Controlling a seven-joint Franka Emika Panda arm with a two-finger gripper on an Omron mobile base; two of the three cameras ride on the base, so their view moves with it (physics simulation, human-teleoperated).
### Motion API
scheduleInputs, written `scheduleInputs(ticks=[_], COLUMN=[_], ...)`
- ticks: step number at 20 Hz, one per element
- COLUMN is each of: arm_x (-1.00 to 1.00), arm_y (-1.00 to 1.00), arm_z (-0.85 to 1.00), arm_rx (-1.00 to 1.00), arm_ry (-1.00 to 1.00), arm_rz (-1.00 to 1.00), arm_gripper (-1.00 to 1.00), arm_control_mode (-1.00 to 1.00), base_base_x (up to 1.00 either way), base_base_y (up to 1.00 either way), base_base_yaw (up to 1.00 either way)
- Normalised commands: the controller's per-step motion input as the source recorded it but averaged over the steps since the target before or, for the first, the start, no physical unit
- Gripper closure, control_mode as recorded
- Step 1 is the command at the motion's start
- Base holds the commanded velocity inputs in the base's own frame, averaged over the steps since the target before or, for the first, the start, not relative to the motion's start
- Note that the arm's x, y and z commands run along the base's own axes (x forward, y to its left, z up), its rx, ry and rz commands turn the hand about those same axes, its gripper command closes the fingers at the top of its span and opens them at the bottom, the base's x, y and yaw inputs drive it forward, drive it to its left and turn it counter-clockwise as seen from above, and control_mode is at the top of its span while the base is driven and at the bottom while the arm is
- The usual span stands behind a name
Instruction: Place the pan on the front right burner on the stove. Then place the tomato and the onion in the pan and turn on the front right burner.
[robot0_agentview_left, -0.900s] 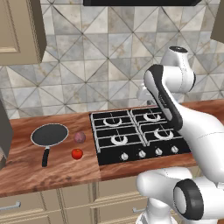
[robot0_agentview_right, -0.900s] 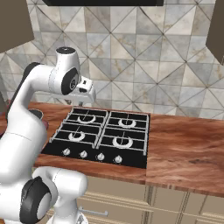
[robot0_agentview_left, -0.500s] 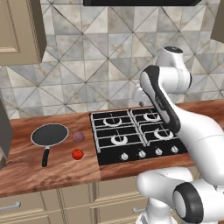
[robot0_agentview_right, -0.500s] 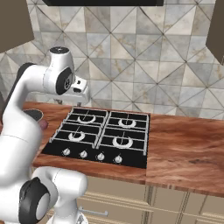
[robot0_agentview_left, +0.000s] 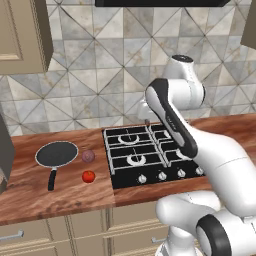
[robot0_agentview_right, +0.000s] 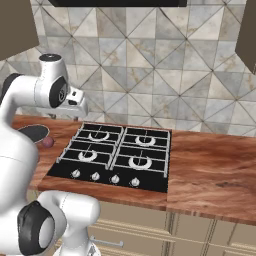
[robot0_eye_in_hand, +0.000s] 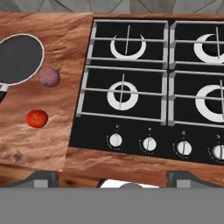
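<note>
Four silver burner rings sit under grey grates on the flat black stove (robot0_agentview_left: 150, 152), set into a wood-grain counter (robot0_agentview_left: 55, 192) below a grey triangle-tiled wall (robot0_agentview_left: 95, 75). Since a moment ago the arm has swung left, toward the stove's middle. The gripper (robot0_eye_in_hand: 116, 177), empty, has its dark fingertips spread wide. Left of the stove, the round dark pan (robot0_agentview_left: 56, 155) with pale rim lies on the counter; the dull purplish onion (robot0_agentview_left: 88, 156) sits just beside it, the glossy red tomato (robot0_agentview_left: 88, 176) nearer the counter's edge.
</note>
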Motion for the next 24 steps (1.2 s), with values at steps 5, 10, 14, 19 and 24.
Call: scheduleInputs(ticks=[5, 10, 14, 19, 24], arm_x=[0.0, 0.0, 0.0, 0.0, 0.02], arm_y=[0.52, 0.55, 0.56, 0.55, 0.55], arm_z=[-0.05, -0.13, -0.16, -0.18, -0.21], arm_rx=[0.0, 0.0, 0.0, 0.0, 0.0], arm_ry=[0.05, 0.08, 0.09, 0.1, 0.12], arm_rz=[0.01, 0.0, 0.0, 0.0, 0.0], arm_gripper=[-1.0, -1.0, -1.0, -1.0, -1.0], arm_control_mode=[-1.0, -1.0, -1.0, -1.0, -1.0], base_base_x=[0.0, 0.0, 0.0, 0.0, 0.0], base_base_y=[0.0, 0.0, 0.0, 0.0, 0.0], base_base_yaw=[0.0, 0.0, 0.0, 0.0, 0.0])
